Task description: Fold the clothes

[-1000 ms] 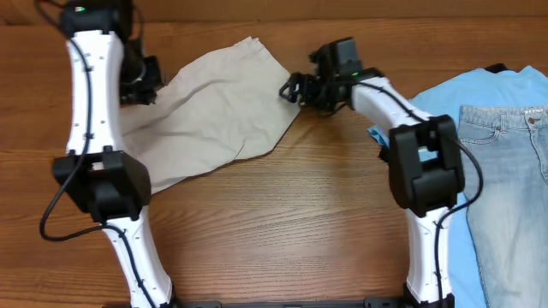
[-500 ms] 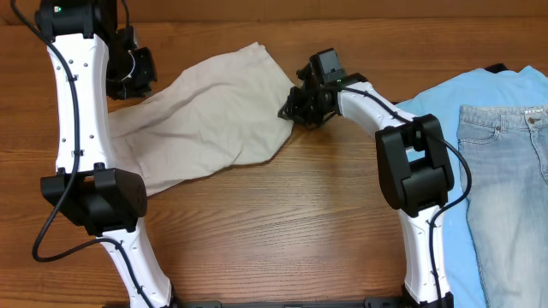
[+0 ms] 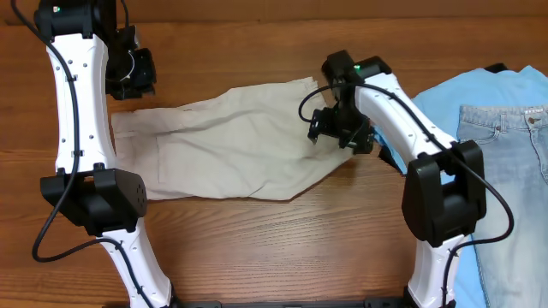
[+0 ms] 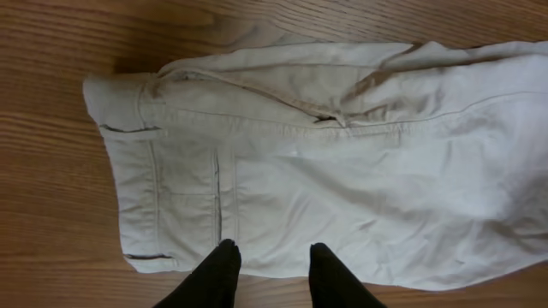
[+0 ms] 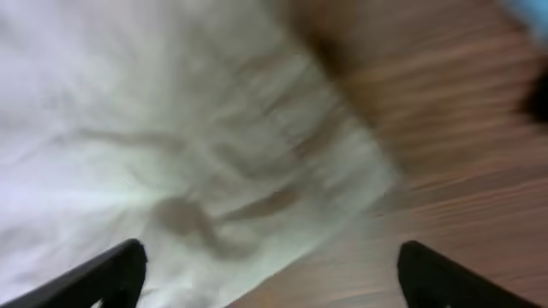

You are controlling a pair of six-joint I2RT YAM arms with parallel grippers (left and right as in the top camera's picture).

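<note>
The beige khaki shorts [image 3: 231, 145] lie spread lengthwise on the wooden table, with the waistband at the left [image 4: 128, 171] and the leg hem at the right. My left gripper [image 3: 130, 79] hovers over the shorts' far left edge. In the left wrist view the left gripper [image 4: 272, 261] is open and empty above the cloth. My right gripper [image 3: 338, 128] is over the shorts' right end. In the blurred right wrist view the right gripper [image 5: 274, 274] has its jaws wide open over the cloth edge [image 5: 171, 154], holding nothing.
A sky-blue T-shirt [image 3: 432, 103] lies at the right with pale denim jeans [image 3: 514, 188] on top of it. A bit of a black garment [image 3: 497, 68] shows at its far edge. Bare wood runs along the front.
My right gripper has swung right and toward the front, and the shorts' leg now lies stretched out to the right. My left gripper has risen a little.
</note>
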